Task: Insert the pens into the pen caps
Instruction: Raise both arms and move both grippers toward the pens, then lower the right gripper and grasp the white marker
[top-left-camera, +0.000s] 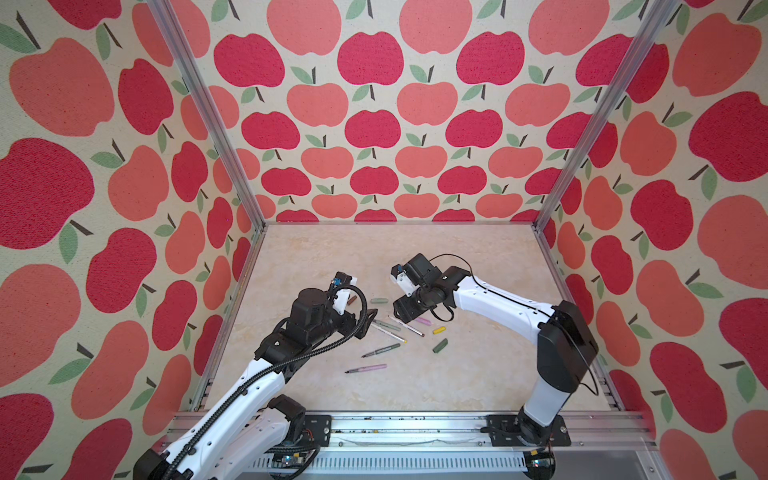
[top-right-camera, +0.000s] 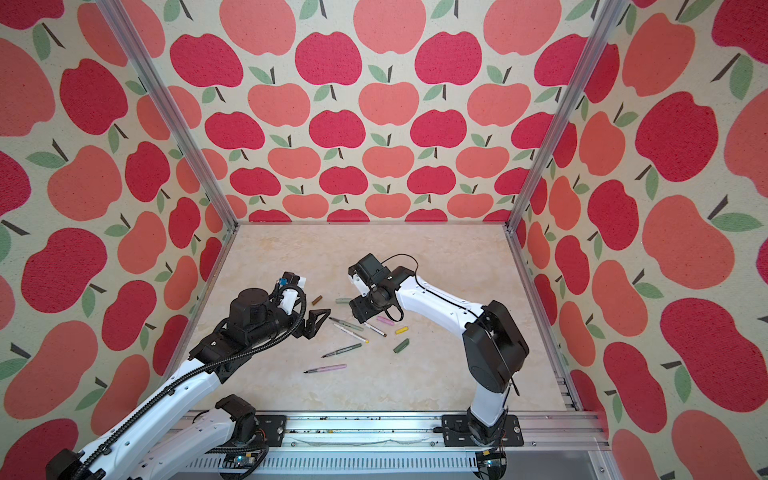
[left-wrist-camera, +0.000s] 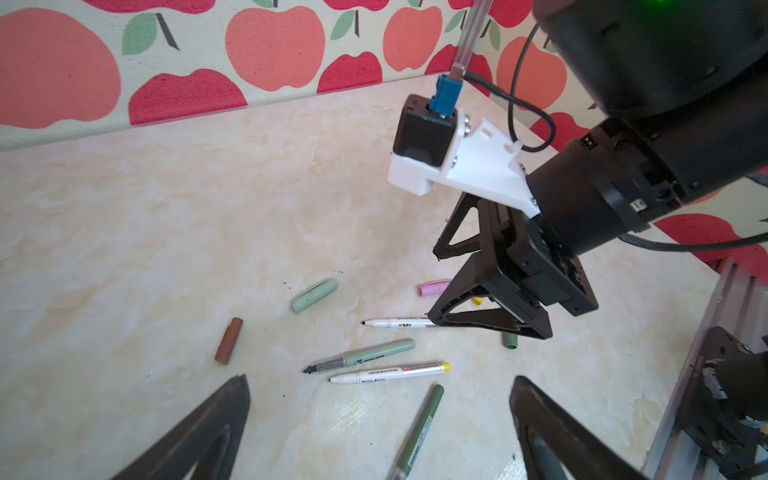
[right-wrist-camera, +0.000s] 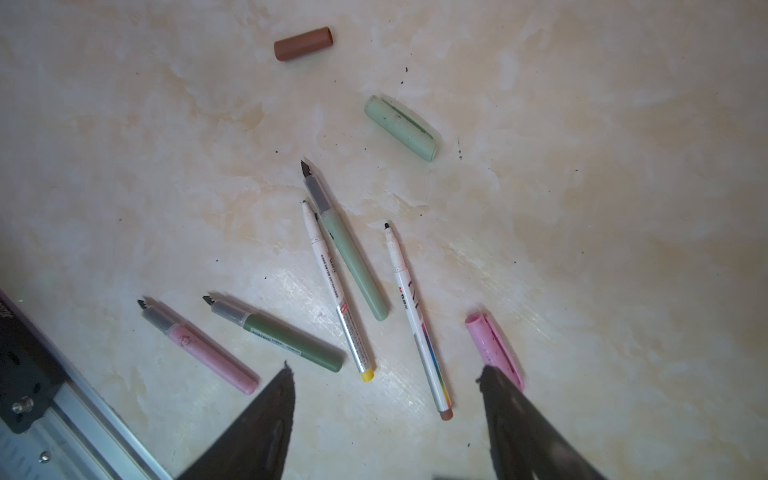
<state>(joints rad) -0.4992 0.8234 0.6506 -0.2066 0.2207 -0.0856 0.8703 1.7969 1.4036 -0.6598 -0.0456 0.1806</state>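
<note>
Top views: left end effector (top-left-camera: 369, 321), jaws wide apart, empty; right end effector (top-right-camera: 359, 314), jaws apart, gripping nothing, low over marbled surface (top-left-camera: 457, 382).
Left wrist view: pale green plastic pen (left-wrist-camera: 365, 356), white yellow-ended pen (left-wrist-camera: 390, 372), just ahead of left end effector.
Right wrist view: slim white brown-ended pen (right-wrist-camera: 417, 320) between right jaws; pink plastic cap (right-wrist-camera: 492, 345) beside one jaw; brown stubby cap (right-wrist-camera: 303, 43) well ahead.
Advice: centre on barrel, exclude pink cap. Containers: caps only, none holding a pen.

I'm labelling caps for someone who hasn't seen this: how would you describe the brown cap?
On the marbled table, pens and caps lie scattered centrally. The brown cap is farthest back-left, beside the pale green cap; it alone is brown.
</note>
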